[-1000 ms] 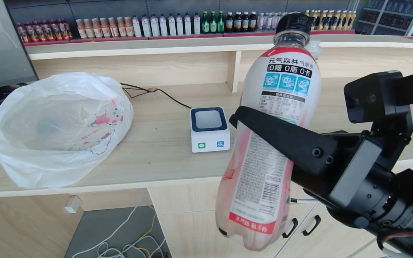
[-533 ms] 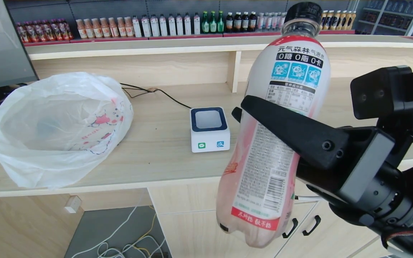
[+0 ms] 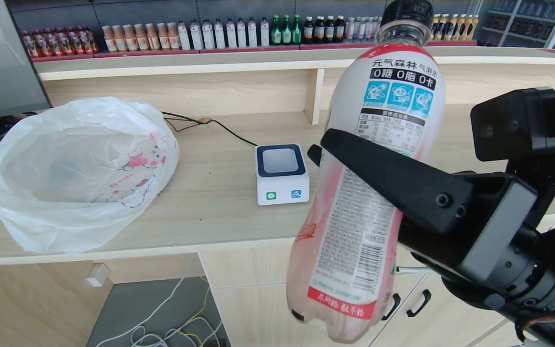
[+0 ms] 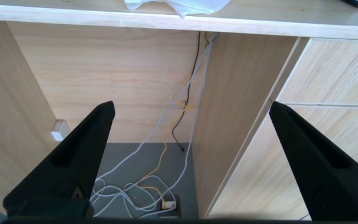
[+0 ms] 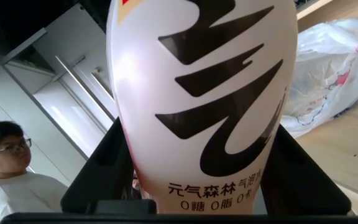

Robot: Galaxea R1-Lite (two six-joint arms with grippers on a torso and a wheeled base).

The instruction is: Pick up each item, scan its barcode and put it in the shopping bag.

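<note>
Bottle (image 3: pixel 354 226) clamped by right gripper (image 3: pixel 321 147) fingers (image 3: pixel 393 178), barcode label (image 3: pixel 369 262) showing.

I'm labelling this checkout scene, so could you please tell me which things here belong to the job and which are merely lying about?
Job: pink drink bottle, clamped in the right gripper; scanner on the counter; shopping bag, open, on the counter.

Lying about: drink bottles on the back shelf; cables under the counter; dark screen at the left.
</note>
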